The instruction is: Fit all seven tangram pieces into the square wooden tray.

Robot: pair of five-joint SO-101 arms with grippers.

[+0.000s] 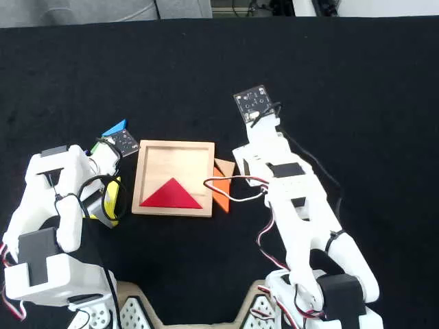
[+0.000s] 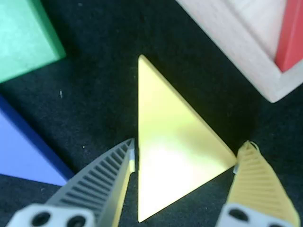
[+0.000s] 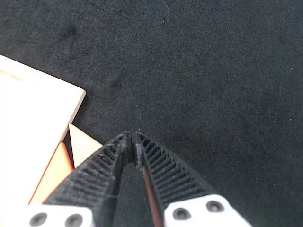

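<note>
Straddling the flat yellow triangle piece [image 2: 165, 132] with the left gripper [image 2: 189, 147], fingers apart, just at nine o'clock of the square wooden tray [image 1: 137, 179]; far nearer than the right gripper [image 3: 133, 136], pinched shut, empty.

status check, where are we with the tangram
left gripper open astride yellow triangle. right gripper shut, empty, beside tray. red triangle alone in tray. green piece and blue piece close beside it.

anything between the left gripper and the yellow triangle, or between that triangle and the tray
Nothing visible. The left gripper straddles the yellow triangle, and only black cloth separates it from the wooden tray. The green piece and blue piece lie on its far side.
</note>
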